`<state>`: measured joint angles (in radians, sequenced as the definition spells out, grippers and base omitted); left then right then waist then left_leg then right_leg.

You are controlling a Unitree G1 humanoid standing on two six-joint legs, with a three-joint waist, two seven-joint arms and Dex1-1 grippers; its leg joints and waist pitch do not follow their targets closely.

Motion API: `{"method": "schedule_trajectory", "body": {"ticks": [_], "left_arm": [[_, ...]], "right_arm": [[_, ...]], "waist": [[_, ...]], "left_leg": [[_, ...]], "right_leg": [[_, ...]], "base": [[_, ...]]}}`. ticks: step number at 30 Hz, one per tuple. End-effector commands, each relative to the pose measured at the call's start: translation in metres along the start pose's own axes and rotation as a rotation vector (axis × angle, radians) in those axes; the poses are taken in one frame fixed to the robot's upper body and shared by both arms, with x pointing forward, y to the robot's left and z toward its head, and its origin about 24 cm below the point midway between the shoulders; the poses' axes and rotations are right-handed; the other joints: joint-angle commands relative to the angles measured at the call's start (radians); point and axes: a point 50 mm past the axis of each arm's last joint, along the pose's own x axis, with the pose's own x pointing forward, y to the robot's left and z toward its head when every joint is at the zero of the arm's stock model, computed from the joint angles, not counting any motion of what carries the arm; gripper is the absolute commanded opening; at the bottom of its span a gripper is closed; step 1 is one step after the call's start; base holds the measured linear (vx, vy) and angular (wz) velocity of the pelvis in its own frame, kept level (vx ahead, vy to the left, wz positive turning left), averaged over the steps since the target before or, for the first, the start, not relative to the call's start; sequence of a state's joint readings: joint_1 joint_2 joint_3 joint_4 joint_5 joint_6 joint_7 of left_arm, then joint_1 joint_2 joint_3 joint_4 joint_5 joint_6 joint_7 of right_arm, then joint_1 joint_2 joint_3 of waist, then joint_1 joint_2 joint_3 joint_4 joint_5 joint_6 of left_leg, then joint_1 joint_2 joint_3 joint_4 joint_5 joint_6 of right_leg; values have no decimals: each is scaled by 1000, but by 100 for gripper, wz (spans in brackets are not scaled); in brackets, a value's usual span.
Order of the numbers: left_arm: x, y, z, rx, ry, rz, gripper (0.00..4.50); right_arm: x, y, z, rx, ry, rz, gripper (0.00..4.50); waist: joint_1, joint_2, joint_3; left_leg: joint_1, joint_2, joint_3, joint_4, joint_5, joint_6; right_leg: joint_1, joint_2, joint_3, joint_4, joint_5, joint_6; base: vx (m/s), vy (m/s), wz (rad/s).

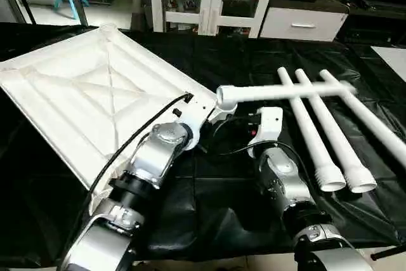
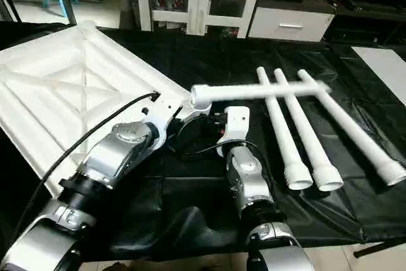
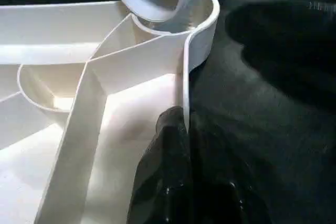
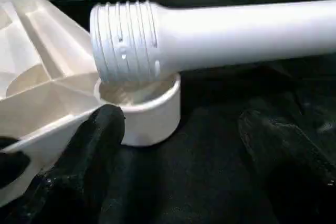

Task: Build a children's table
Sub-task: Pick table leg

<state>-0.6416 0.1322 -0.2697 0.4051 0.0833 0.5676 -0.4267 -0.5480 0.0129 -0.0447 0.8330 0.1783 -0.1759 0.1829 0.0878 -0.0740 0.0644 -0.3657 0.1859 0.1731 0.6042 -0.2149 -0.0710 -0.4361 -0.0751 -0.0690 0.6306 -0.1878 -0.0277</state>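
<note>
The leg [image 4: 220, 30] lies crosswise just above the spread right gripper [image 4: 178, 145], its threaded end resting tilted on the tabletop's [image 1: 76, 93] corner socket [image 4: 144, 111], while the left gripper [image 3: 176, 182], pressed together, pins the rim beside it.

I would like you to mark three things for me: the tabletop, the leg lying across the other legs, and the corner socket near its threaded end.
tabletop [image 1: 76, 93], left eye view, on the ribbed underside.
crossing leg [image 1: 285, 92], left eye view, on its middle tube.
corner socket [image 4: 149, 111], right wrist view, on its round outer wall.
</note>
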Motion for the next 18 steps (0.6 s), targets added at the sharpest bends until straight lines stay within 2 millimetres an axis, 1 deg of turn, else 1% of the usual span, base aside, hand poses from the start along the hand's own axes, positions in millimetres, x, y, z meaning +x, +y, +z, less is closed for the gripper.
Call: {"method": "schedule_trajectory", "body": {"ticks": [1, 2, 3, 4, 5, 6, 7, 8, 9, 10, 12, 13, 14, 16, 17, 18], "left_arm": [[-5, -2, 13, 73, -85, -31, 0], [-5, -2, 13, 73, -85, -31, 0], [-8, -5, 7, 123, -97, -92, 0], [-8, -5, 7, 123, -97, -92, 0], [-10, -7, 5, 153, -106, -122, 0], [-12, -8, -1, 177, -86, -148, 0], [-13, -9, -3, 192, -87, -157, 0], [-14, -10, -5, 221, -89, -177, 0], [-16, -11, -8, 255, -91, -198, 0], [-18, -12, -13, 292, -84, -230, 0], [-20, -12, -17, 311, -72, -251, 0], [-22, -12, -19, 325, -74, -264, 0], [-24, -12, -21, 343, -81, -280, 0], [-28, -14, -24, 375, -90, -320, 0], [-28, -14, -24, 375, -90, -320, 0], [-30, -15, -28, 419, -86, -347, 0]], "right_arm": [[-2, -2, -1, -15, 6, 1, 381], [-2, -2, -1, -15, 6, 1, 381], [-2, -2, -1, -17, 5, 1, 381], [-2, -2, -1, -17, 5, 1, 381], [-3, -2, -1, -18, 5, 1, 381], [-3, -3, -1, -19, 5, 0, 381], [-3, -3, -1, -20, 5, 0, 381], [-3, -3, -1, -21, 5, 0, 381], [-3, -3, -1, -23, 5, -1, 381], [-4, -3, -1, -24, 5, -1, 381], [-4, -4, -1, -27, 5, -2, 381], [-4, -4, -1, -28, 4, -3, 381], [-4, -4, -1, -30, 4, -5, 381], [-5, -4, -2, -31, 4, -7, 381], [-5, -4, -2, -31, 4, -7, 381], [-5, -5, -2, -32, 4, -9, 381]], "waist": [[5, 16, -79], [5, 16, -78], [6, 17, -77], [8, 17, -77], [5, 16, -77], [7, 17, -76], [6, 18, -76], [8, 20, -75], [8, 20, -75], [9, 21, -73], [9, 23, -72], [11, 24, -71], [10, 23, -71], [11, 24, -70], [11, 23, -71], [13, 24, -71]], "left_leg": [[13, 41, -6, -60, 14, 114], [14, 42, -5, -62, 3, 105], [14, 41, -5, -63, -7, 95], [13, 42, -7, -65, -12, 92], [11, 42, -5, -65, -16, 87], [12, 42, -6, -67, -27, 73], [12, 42, -5, -67, -30, 69], [15, 42, -4, -68, -48, 62], [15, 42, -4, -69, -57, 58], [14, 42, -5, -72, -73, 46], [15, 44, -5, -77, -110, 18], [16, 45, -6, -78, -117, 12], [15, 44, -6, -79, -128, 1], [15, 44, -6, -81, -140, -9], [14, 43, -6, -82, -145, -14], [14, 43, -7, -82, -144, -17]], "right_leg": [[77, -72, 51, -50, 68, -273], [76, -71, 52, -51, 63, -270], [77, -71, 51, -52, 54, -266], [78, -73, 51, -52, 48, -262], [79, -72, 52, -52, 45, -260], [78, -72, 52, -52, 35, -253], [78, -72, 53, -52, 31, -250], [74, -71, 53, -56, 14, -244], [75, -71, 53, -57, 5, -240], [75, -72, 53, -59, -15, -232], [73, -71, 53, -63, -66, -211], [71, -71, 53, -64, -75, -207], [71, -70, 53, -65, -86, -200], [69, -70, 53, -67, -96, -191], [71, -70, 54, -66, -102, -186], [70, -70, 54, -66, -101, -182]], "base": [[0, 0, 0], [0, 0, 0], [0, 0, 0], [0, 0, 0], [0, 0, 0], [0, 0, 0], [0, 0, 0], [0, 0, 0], [0, 0, 0], [0, 0, 0], [0, 0, 0], [0, 0, 0], [0, 0, 0], [0, 0, 0], [0, 0, 0], [0, 0, 0]]}}
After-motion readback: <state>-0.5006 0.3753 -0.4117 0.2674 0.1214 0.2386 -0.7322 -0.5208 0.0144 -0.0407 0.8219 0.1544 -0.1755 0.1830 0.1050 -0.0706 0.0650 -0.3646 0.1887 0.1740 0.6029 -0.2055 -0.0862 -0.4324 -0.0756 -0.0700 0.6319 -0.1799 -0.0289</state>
